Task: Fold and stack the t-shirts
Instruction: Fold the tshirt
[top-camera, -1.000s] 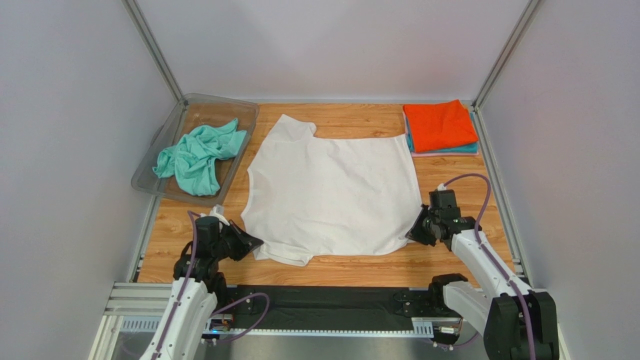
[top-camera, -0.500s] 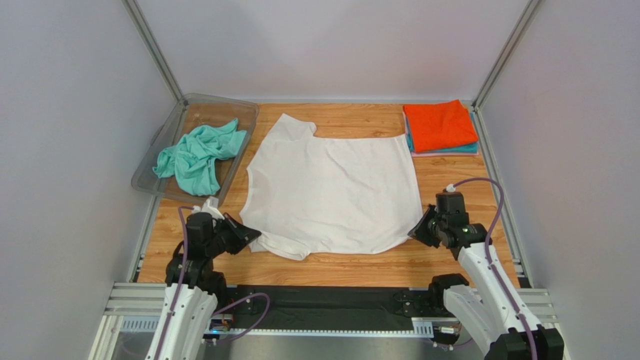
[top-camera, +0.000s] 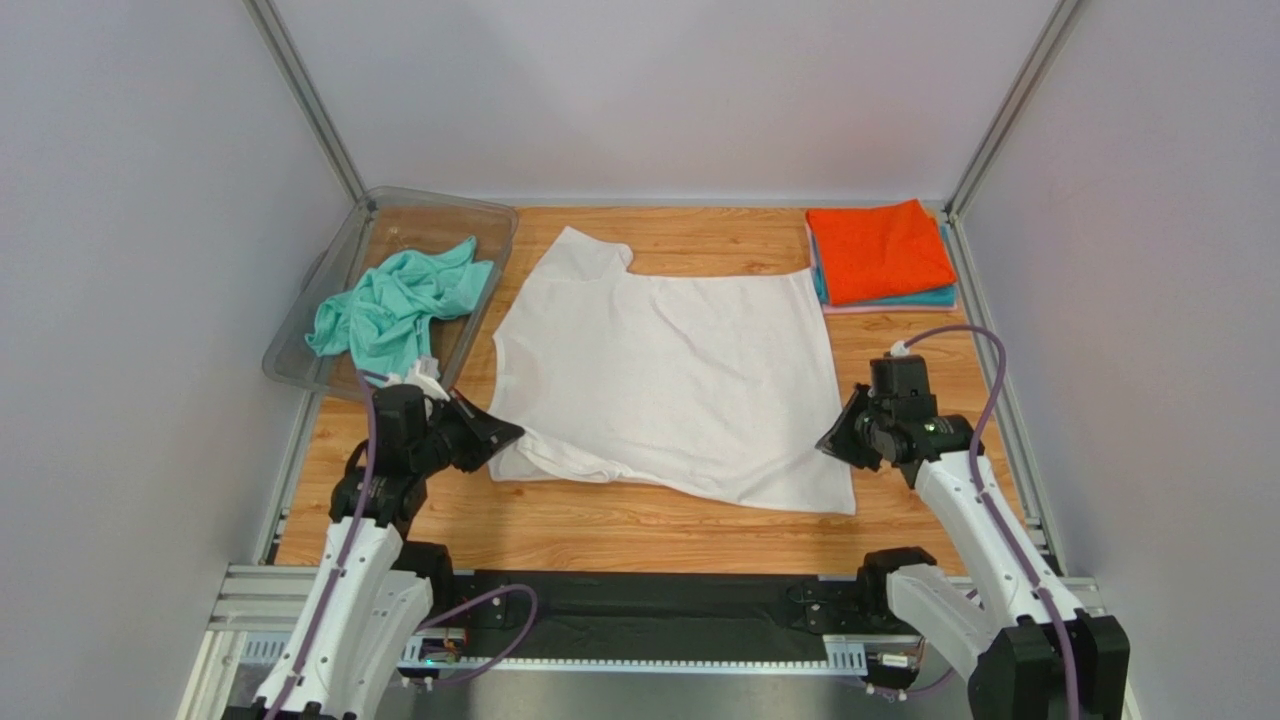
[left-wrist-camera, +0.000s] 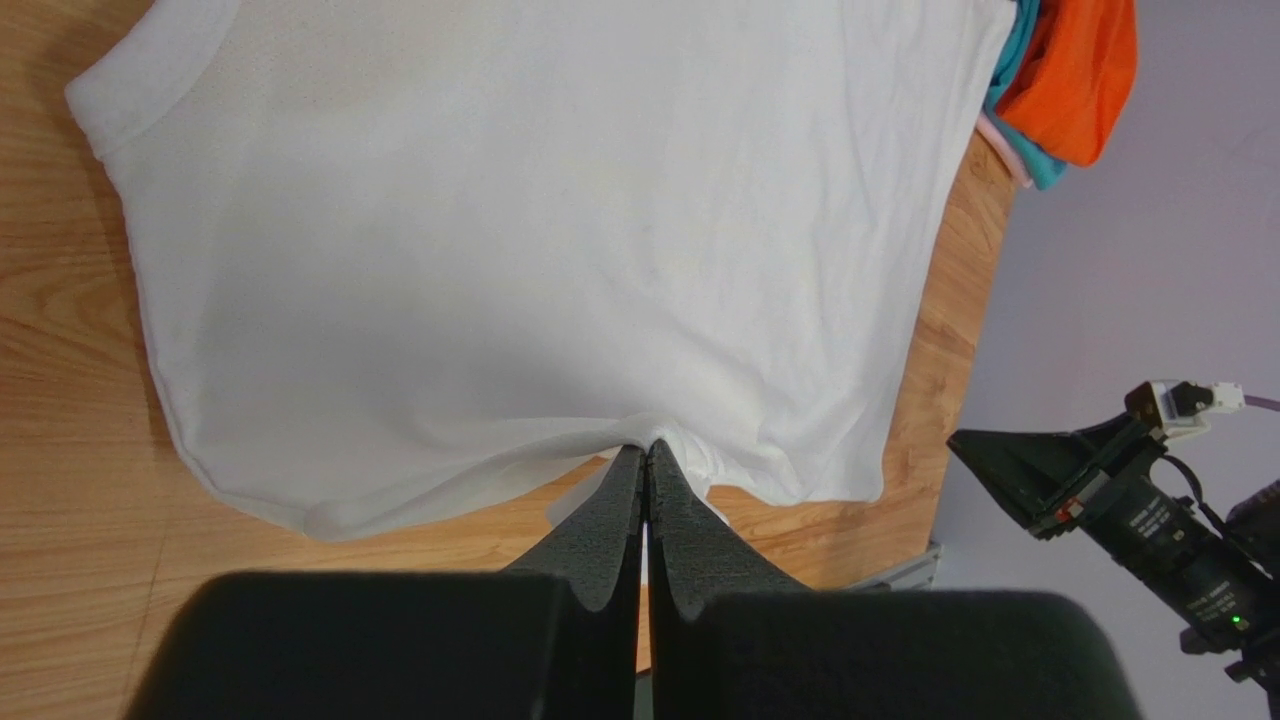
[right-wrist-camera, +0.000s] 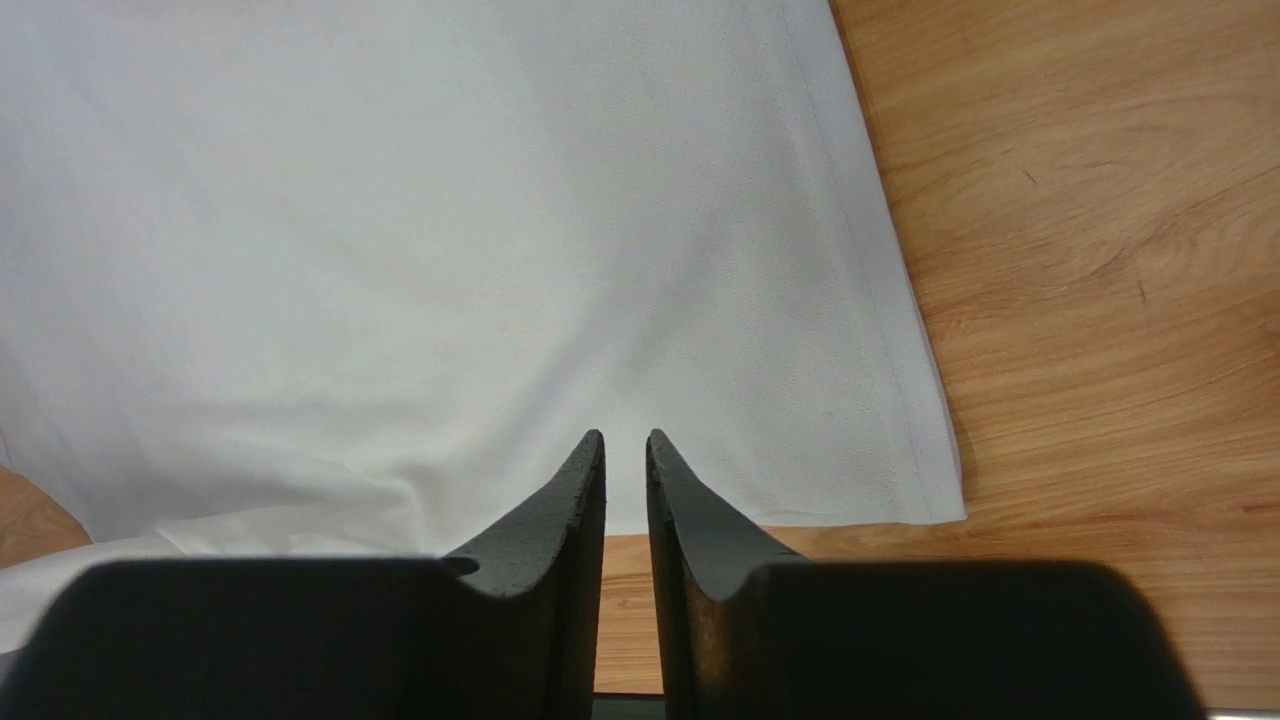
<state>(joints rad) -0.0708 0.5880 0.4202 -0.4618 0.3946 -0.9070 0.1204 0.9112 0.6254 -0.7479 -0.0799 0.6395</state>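
A large white t-shirt (top-camera: 661, 375) lies spread on the wooden table; it also shows in the left wrist view (left-wrist-camera: 526, 225) and the right wrist view (right-wrist-camera: 451, 225). My left gripper (top-camera: 504, 438) is shut on its near-left edge (left-wrist-camera: 646, 450) and lifts the fabric into a small peak. My right gripper (top-camera: 831, 444) is over the shirt's right edge, its jaws (right-wrist-camera: 625, 438) a little apart with nothing between them. A mint-green t-shirt (top-camera: 398, 312) lies crumpled in the tray. A folded orange t-shirt (top-camera: 879, 248) tops a stack with a teal one (top-camera: 902, 300) under it.
A clear plastic tray (top-camera: 436, 203) stands at the back left. The folded stack sits at the back right corner, also seen in the left wrist view (left-wrist-camera: 1074, 75). Metal frame posts and grey walls close in the table. Bare wood runs along the near edge.
Both grippers have moved away from the near edge. The left one has drawn the shirt's near-left edge with it. The shirt's near-right corner now lies flat, free of the right gripper.
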